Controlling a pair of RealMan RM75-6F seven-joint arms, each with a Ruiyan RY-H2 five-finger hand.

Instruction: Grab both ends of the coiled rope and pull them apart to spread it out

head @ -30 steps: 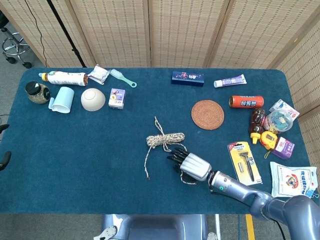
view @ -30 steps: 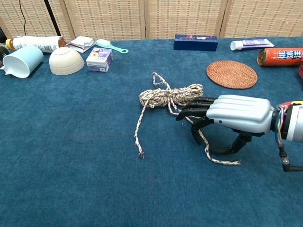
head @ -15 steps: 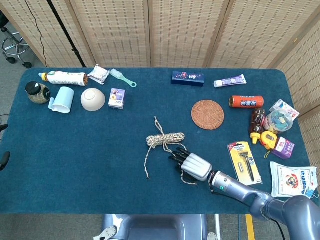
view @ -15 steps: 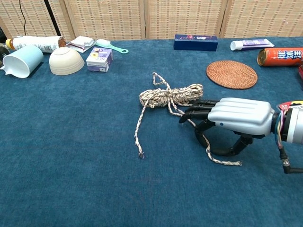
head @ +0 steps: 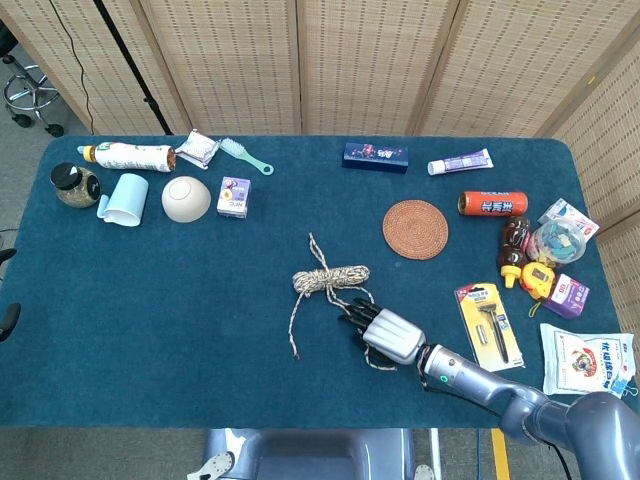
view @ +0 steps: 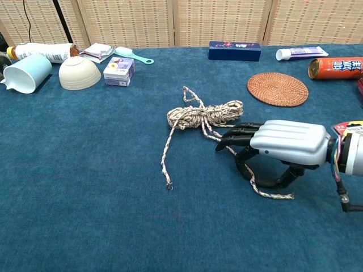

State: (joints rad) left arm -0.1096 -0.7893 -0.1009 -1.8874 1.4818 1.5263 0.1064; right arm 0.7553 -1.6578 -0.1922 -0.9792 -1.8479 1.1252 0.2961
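Rightward and nearer, my right hand (view: 282,148) dragged the speckled rope's free tail (view: 271,194).
Fingers curled round that strand; coiled bundle (view: 205,113) remained unspread.

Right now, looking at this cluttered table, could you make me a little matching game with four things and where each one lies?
Things:
1. rope
2. woven coaster
3. cream bowl
4. dark blue box

Places:
A. far edge, middle of the table
B. just beyond the robot hand
C. between the pale blue cup and a small purple carton
D. next to the orange can

Pairs: 1-B, 2-D, 3-C, 4-A
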